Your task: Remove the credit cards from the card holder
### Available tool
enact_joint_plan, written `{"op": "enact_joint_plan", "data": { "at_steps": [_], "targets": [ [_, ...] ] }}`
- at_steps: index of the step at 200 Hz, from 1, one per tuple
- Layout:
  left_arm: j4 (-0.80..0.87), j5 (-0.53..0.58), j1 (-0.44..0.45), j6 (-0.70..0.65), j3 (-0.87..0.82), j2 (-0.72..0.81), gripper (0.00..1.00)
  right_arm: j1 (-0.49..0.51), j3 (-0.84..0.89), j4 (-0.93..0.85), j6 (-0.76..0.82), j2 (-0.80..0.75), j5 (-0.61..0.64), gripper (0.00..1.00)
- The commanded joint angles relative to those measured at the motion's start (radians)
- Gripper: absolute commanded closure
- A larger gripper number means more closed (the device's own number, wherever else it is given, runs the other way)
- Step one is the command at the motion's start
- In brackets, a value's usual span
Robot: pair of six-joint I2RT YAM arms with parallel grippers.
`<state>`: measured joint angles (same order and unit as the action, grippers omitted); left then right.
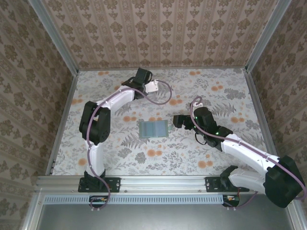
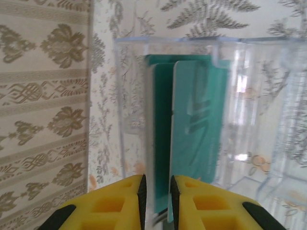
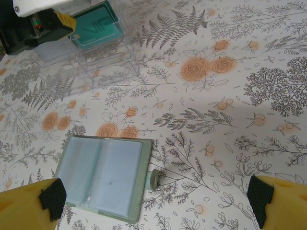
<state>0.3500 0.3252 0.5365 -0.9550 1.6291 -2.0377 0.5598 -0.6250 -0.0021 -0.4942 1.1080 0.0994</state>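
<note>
Flowery tablecloth on the table (image 1: 216, 148), with brown damask wallpaper (image 1: 158, 33) boxing it in on three sides.

Nearest the arm bases, the right gripper (image 3: 154, 197) hangs just over the middle of the table with its jaws spread wide and nothing between them. In its own wrist view you get a yellow fingertip in each bottom corner and the open card holder and cloth in between.

Right under and just ahead of it is the card holder (image 3: 100, 175). It's lying flat and opened up like a book, blue-grey inner faces up, with a thin green edge showing round them. A little round snap tab (image 3: 155, 179) sticks out of its right side. From the top camera it's pretty much dead centre on the table, just left of the right gripper.

Further back, well away from the card holder, there's a clear plastic box (image 2: 249, 120) with teal cards (image 2: 196, 134) standing on edge in one of its slots. The left gripper (image 2: 157, 203) is right up against it. Its yellow pads sit close together with a card edge in the narrow gap, and they're opening, not pinching that card.
</note>
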Motion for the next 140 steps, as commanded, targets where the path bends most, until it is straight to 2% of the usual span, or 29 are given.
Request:
{"op": "enact_joint_plan", "data": {
  "at_steps": [1,36,79,93,109,140],
  "targets": [
    [-0.021,0.032,-0.016,0.028,0.041,-0.028,0.77,-0.008,0.008,0.017,-0.008,0.001,-0.012,0.0],
    [-0.03,0.044,-0.021,0.04,0.035,-0.023,0.77,-0.007,0.008,0.019,-0.008,0.008,-0.02,0.0],
    [-0.013,0.001,-0.018,0.144,-0.002,0.079,0.76,-0.008,-0.001,0.019,-0.001,0.026,-0.037,0.0],
    [-0.019,-0.016,-0.022,0.198,-0.041,0.132,0.71,-0.009,-0.002,0.021,-0.001,0.032,-0.048,0.0],
    [-0.019,-0.027,-0.027,0.26,-0.091,0.201,0.7,-0.008,-0.002,0.029,0.004,0.037,-0.063,0.0],
    [0.001,-0.055,-0.042,0.511,-0.203,0.367,0.68,-0.004,-0.005,0.059,0.017,0.065,-0.125,0.0]
  ]
}}
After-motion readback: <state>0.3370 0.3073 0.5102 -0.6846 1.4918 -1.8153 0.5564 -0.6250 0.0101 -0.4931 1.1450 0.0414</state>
